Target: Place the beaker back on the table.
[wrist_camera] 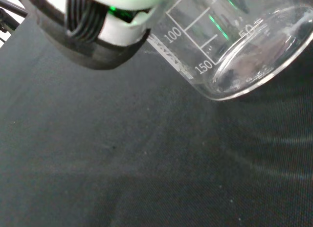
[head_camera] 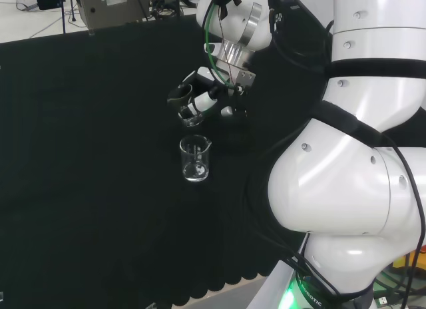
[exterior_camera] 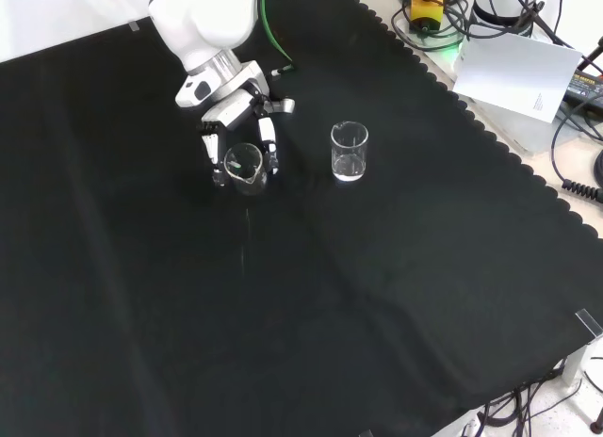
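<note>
A small clear glass beaker [exterior_camera: 245, 169] sits between the curled fingers of my black and white hand [exterior_camera: 237, 117], left of the cloth's middle in the front view. In the head view the hand [head_camera: 212, 94] hangs below the wrist with the held beaker [head_camera: 192, 116] under its fingers, low over the black cloth. The wrist view has the beaker [wrist_camera: 239, 46] close up, with white graduation marks, beside a finger [wrist_camera: 98, 34]. I cannot tell whether its base touches the cloth.
A second clear beaker [exterior_camera: 349, 152] stands upright on the cloth, to the right of the hand in the front view and just nearer than it [head_camera: 195, 159] in the head view. The cloth's scalloped edge [exterior_camera: 490, 136] runs at the front view's right, with cables and paper beyond.
</note>
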